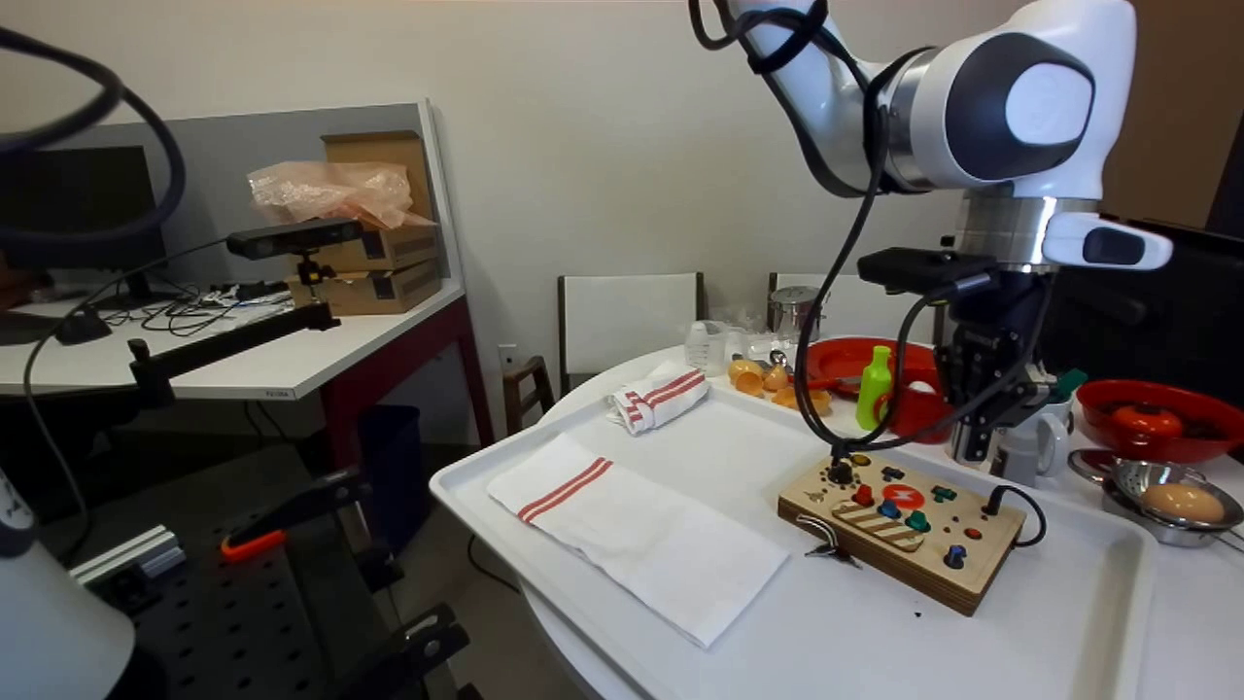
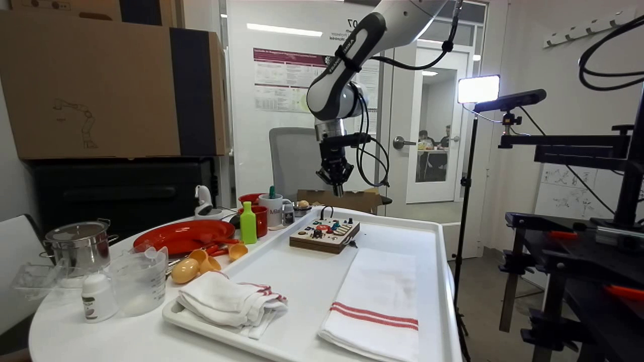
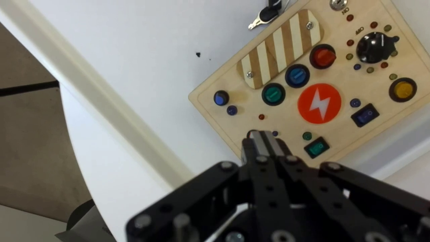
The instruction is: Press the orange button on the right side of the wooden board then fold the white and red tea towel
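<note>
Tray | flat tea towel lengthwise, striped end away from board | hand closed

We take this for a robotics lab with an office corner. In an exterior view, a robot arm fills the upper right of the frame; at the left we see a white desk with a monitor and mouse, and a black perforated bench top lower left. In an exterior view, we find a printed poster at upper centre, a lit panel and bar-shaped camera at upper right, and a big cardboard box bearing a robot-arm drawing at upper left. The steel pot and red plate are kitchenware, set on a round table amid this equipment.
</note>
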